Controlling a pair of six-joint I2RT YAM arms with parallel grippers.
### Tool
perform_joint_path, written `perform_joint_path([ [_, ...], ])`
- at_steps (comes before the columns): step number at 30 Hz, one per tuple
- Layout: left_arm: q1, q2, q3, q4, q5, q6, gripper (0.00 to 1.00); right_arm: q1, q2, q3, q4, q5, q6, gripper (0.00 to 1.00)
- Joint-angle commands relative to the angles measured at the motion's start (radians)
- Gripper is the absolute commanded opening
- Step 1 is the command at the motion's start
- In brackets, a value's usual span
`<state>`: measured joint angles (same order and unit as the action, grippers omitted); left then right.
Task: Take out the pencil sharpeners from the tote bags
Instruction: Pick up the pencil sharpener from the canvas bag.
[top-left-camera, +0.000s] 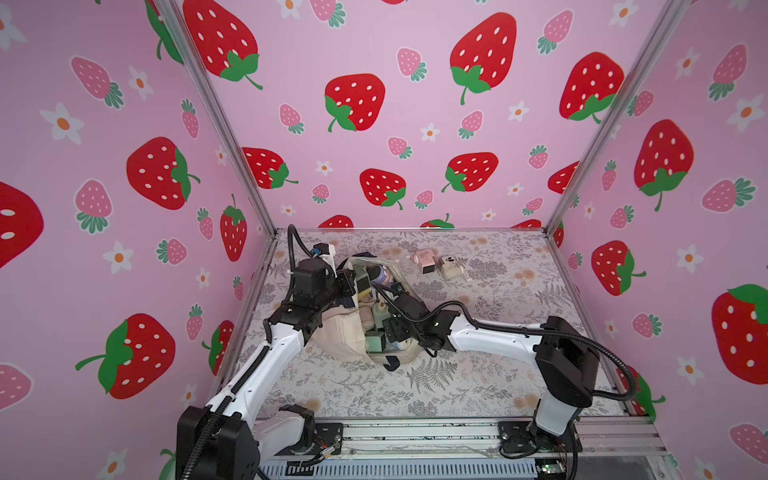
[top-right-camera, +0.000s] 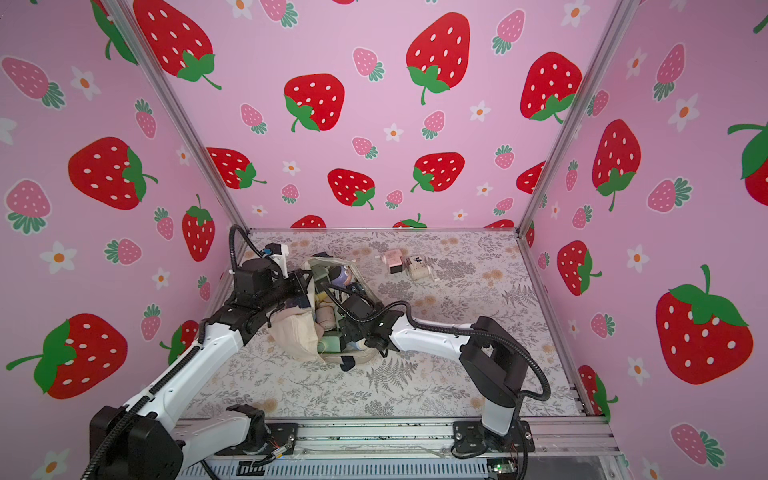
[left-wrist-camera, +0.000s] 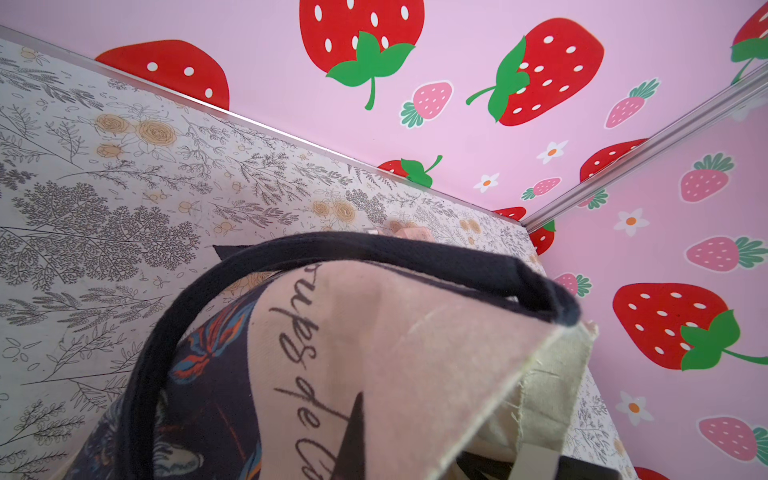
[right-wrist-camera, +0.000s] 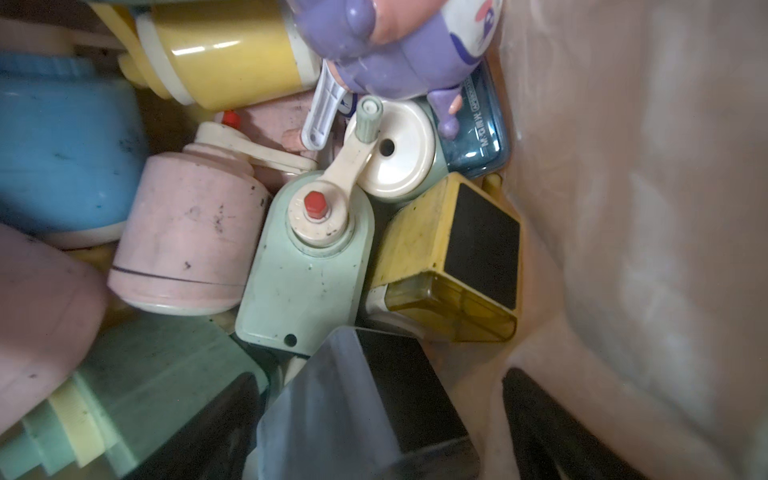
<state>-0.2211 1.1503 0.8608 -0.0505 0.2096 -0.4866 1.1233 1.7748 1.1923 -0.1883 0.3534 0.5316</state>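
Two pencil sharpeners (top-left-camera: 424, 262) lay out on the bench (top-left-camera: 498, 332) beyond the right hand (top-left-camera: 386, 330), which hovered wide over many more inside the tote bag (top-left-camera: 345, 340), its rim pinched by the left hand (top-left-camera: 348, 286).

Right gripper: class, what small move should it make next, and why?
Probably lower onto the green sharpener and close. The right gripper hangs open inside the tote, the left gripper pinches its rim open, and that sharpener lies exposed just ahead.
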Motion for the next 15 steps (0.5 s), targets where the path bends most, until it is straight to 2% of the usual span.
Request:
perform_joint_path([
  [1,-0.008,-0.002,0.01,-0.017,-0.004,0.009,0.0,-0.016,0.037,-0.009,-0.083,0.033,0.051,0.95],
  [15,-0.015,0.012,0.02,-0.03,0.0,0.014,0.0,-0.013,0.069,-0.087,-0.022,-0.097,0.135,0.96],
])
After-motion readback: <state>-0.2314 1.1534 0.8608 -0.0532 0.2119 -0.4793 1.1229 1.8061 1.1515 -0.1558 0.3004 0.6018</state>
